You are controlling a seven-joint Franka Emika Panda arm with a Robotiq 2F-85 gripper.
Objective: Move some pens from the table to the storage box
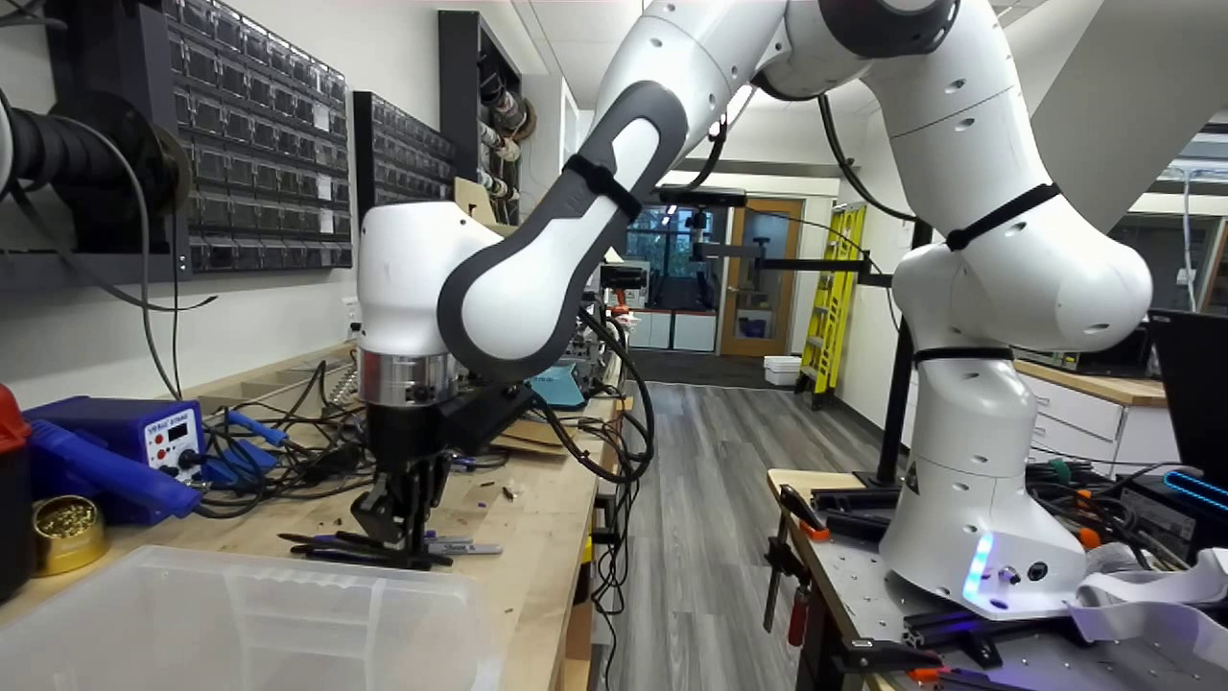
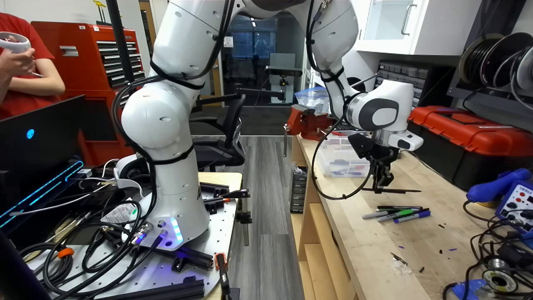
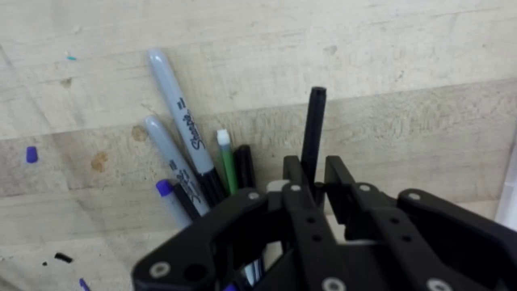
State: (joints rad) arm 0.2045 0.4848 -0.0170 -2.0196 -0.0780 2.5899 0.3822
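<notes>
My gripper (image 3: 313, 159) points down over the table, its fingers close together around two black pens (image 3: 316, 121); one end sticks out past the fingertips and a shorter one sits beside it. It shows low over the table in both exterior views (image 1: 414, 557) (image 2: 382, 188); whether the pens touch the table I cannot tell. Beside the gripper lie grey Sharpies (image 3: 183, 121), a green pen (image 3: 228, 163), a black pen (image 3: 244, 165) and a purple-ended pen (image 3: 173, 204). The clear storage box (image 1: 173, 566) stands beside them; it also shows in an exterior view (image 2: 341, 166) and at the wrist view's right edge (image 3: 509, 194).
A soldering station (image 1: 163, 441) with tangled cables and a brass tip cleaner (image 1: 69, 537) stand along the wall side. A red and black toolbox (image 2: 474, 141) and a red vise (image 2: 308, 123) stand near the box. Small scraps (image 3: 31, 154) lie on the table.
</notes>
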